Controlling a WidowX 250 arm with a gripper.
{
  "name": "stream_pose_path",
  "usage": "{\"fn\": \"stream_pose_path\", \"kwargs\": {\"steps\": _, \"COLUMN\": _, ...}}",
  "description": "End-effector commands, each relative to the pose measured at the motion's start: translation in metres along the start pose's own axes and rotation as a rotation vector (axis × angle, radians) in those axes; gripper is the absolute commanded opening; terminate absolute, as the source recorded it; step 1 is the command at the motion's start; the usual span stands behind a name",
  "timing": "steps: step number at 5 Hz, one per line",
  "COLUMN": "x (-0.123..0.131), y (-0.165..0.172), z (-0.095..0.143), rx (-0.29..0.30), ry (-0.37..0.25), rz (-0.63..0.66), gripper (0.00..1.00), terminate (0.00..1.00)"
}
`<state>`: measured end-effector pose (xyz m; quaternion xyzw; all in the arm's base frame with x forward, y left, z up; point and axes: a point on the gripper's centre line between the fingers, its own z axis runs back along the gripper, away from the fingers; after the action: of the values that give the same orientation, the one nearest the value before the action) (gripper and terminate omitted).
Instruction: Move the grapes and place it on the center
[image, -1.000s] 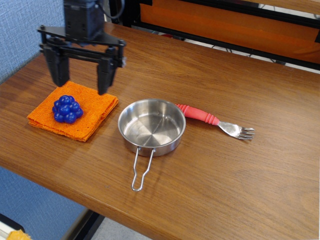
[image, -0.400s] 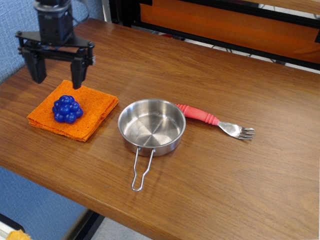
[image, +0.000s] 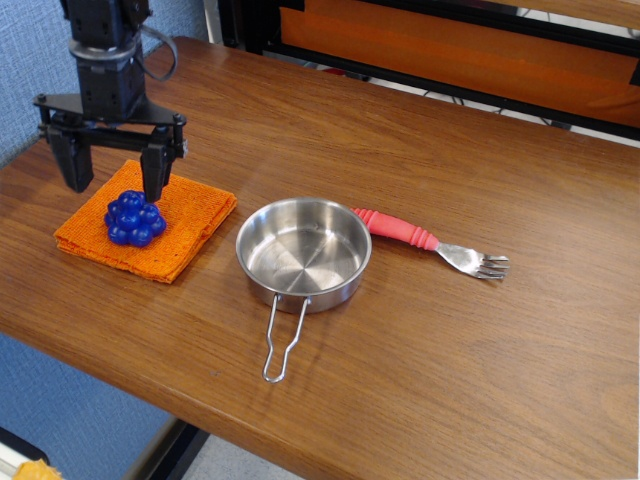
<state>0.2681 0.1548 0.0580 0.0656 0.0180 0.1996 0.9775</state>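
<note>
Claw (image: 113, 182) hovering wide open above the grapes (image: 134, 218), which are lying on the orange cloth (image: 190, 215) at the worktop's (image: 420, 330) 9 o'clock side.

worktop (image: 420, 150) | wide bare wood is left behind pan (image: 303, 250) and fork (image: 430, 243) | front right is also unoccupied | left end is taken by orange cloth (image: 190, 222) | pan handle (image: 284, 338) juts frontward
</note>
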Motion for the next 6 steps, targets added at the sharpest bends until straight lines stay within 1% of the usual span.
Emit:
{"fn": "stream_pose_path", "kwargs": {"steps": 1, "x": -0.004, "y": -0.001, "z": -0.009, "rx": 0.023, "ry": -0.017, "rz": 0.013, "gripper": 1.00, "terminate": 0.00}}
{"fn": "stream_pose_path", "kwargs": {"steps": 3, "x": -0.003, "y": -0.001, "z": -0.020, "rx": 0.012, "ry": -0.028, "rz": 0.075, "gripper": 1.00, "terminate": 0.00}}
{"fn": "stream_pose_path", "kwargs": {"steps": 4, "x": -0.003, "y": -0.001, "z": -0.022, "rx": 0.002, "ry": -0.026, "rz": 0.091, "gripper": 1.00, "terminate": 0.00}}
{"fn": "stream_pose_path", "kwargs": {"steps": 5, "x": -0.002, "y": -0.002, "z": -0.026, "rx": 0.009, "ry": -0.017, "rz": 0.081, "gripper": 1.00, "terminate": 0.00}}
{"fn": "stream_pose_path", "kwargs": {"steps": 6, "x": -0.003, "y": -0.003, "z": -0.018, "rx": -0.009, "ry": -0.032, "rz": 0.082, "gripper": 0.00, "terminate": 0.00}}
